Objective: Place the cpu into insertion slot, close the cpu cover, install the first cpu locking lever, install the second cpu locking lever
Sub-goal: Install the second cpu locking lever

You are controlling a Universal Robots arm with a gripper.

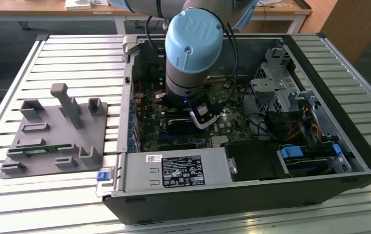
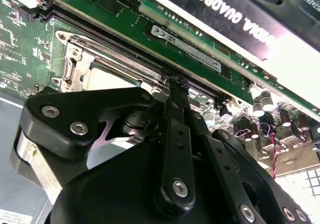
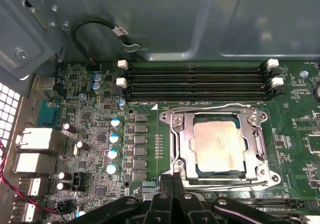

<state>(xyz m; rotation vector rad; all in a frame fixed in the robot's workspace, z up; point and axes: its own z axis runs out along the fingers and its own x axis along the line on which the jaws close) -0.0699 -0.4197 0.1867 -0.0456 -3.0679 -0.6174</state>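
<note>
In the first wrist view the cpu (image 3: 218,143) lies in the insertion slot (image 3: 254,160) on the green board, its silvery-tan face up. The cpu cover (image 3: 183,145) lies flat around it as a silver frame. Thin wire locking levers run along two opposite sides of the frame, one (image 3: 210,108) by the memory slots and one (image 3: 235,184) on the gripper's side. My gripper (image 3: 173,177) is shut, its tips together at the socket's edge close to that nearer lever's end; whether they touch it is unclear. The second wrist view shows the gripper (image 2: 175,83) beside the socket frame (image 2: 82,67). In the exterior view the gripper (image 1: 202,121) reaches down inside the case.
Memory slots (image 3: 197,79) run along the socket's far side. A graphics card (image 2: 235,14) stands close beside the gripper. The open computer case (image 1: 341,112) surrounds the board, with drive bays at the exterior view's right. A grey fixture plate (image 1: 55,131) sits outside at the exterior view's left.
</note>
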